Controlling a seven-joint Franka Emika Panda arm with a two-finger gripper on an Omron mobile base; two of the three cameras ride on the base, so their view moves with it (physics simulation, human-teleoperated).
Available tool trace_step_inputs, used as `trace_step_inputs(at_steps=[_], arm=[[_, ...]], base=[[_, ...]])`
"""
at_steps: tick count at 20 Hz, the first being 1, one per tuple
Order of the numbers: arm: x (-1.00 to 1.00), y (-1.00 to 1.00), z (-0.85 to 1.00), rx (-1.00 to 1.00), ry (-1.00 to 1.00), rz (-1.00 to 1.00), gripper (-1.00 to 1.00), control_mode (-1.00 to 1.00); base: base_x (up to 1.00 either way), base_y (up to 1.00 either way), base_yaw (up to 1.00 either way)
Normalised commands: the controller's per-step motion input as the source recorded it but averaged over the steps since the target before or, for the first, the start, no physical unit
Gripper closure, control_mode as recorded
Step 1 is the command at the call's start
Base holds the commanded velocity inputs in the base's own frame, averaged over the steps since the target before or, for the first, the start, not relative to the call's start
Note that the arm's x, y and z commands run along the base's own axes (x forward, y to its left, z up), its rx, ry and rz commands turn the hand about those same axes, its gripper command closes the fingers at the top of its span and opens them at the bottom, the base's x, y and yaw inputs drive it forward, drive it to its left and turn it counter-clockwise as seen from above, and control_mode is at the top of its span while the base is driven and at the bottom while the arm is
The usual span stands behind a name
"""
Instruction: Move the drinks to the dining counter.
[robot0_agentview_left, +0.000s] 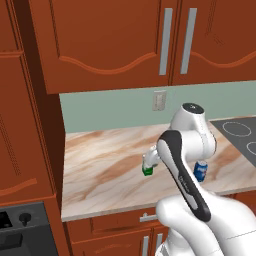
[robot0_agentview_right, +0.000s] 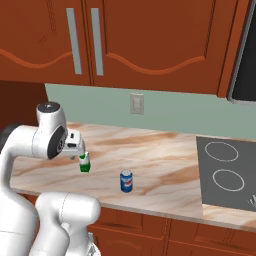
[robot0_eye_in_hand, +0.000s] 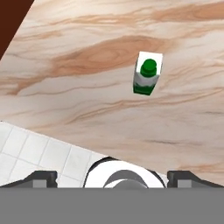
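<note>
Marble-patterned worktop (robot0_agentview_right: 165, 165) under red-brown wall cabinets (robot0_agentview_right: 145, 40) carries both drinks. Taking the black cooktop (robot0_agentview_right: 227, 172) as landmark, the blue can (robot0_agentview_right: 126, 181) stands upright to its left, near the front edge, and the white carton (robot0_eye_in_hand: 148, 73) with its green cap stands upright further left, apart from the can. Above the carton hangs the tool (robot0_eye_in_hand: 112, 177), its jaws spread wide with nothing between them, not touching the carton

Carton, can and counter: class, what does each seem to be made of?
Carton: probably coated card, boxy white body, green cap. Can: likely painted metal, a blue cylinder with a pale top. Counter: polished marble or a look-alike, with brown veining.
</note>
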Motion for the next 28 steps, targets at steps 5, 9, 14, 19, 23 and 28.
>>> trace_step_inputs(at_steps=[5, 9, 14, 19, 23, 28], arm=[[0.10, -0.03, -0.03, -0.04, -0.05, 0.01, -1.00, -1.00], [0.12, 0.00, 0.00, -0.03, -0.01, 0.00, -1.00, -1.00], [0.17, 0.00, 0.00, 0.00, 0.00, 0.00, -1.00, -1.00], [0.22, 0.00, 0.00, 0.00, 0.00, 0.00, -1.00, -1.00], [0.24, 0.00, -0.06, 0.00, 0.00, 0.00, -1.00, -1.00], [0.25, 0.00, -0.11, 0.00, 0.00, 0.00, -1.00, -1.00]], base=[[0.00, 0.00, 0.00], [0.00, 0.00, 0.00], [0.00, 0.00, 0.00], [0.00, 0.00, 0.00], [0.00, 0.00, 0.00], [0.00, 0.00, 0.00]])
